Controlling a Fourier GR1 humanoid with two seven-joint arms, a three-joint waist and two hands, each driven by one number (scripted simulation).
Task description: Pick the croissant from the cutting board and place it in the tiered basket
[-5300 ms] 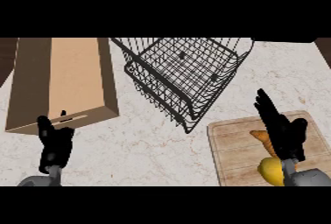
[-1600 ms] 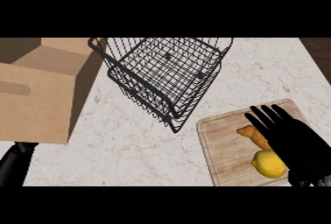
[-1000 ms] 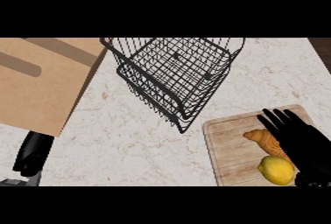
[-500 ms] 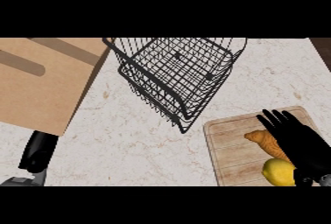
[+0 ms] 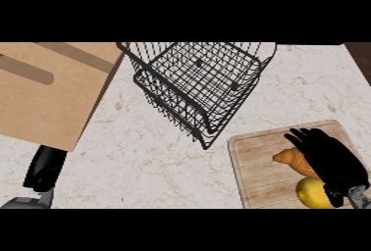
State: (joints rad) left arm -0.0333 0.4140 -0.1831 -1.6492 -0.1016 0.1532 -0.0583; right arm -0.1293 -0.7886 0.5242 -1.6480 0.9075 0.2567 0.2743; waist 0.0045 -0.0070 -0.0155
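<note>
Croissant (image 5: 292, 159) on board (image 5: 253, 171), at 4 o'clock from basket (image 5: 196, 83); long axis 10-to-4, visible tip toward 10. Right hand (image 5: 330, 159) spread over its 3 o'clock side. Left hand (image 5: 45, 166) at 8 o'clock, pose unclear.

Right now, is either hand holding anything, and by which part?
Nothing is held. The right hand lies open over the right side of the croissant on the cutting board; the left hand rests empty, lower left.

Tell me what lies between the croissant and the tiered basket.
Between croissant and tiered basket, the head view shows only a bare strip of cutting board, then bare counter.
</note>
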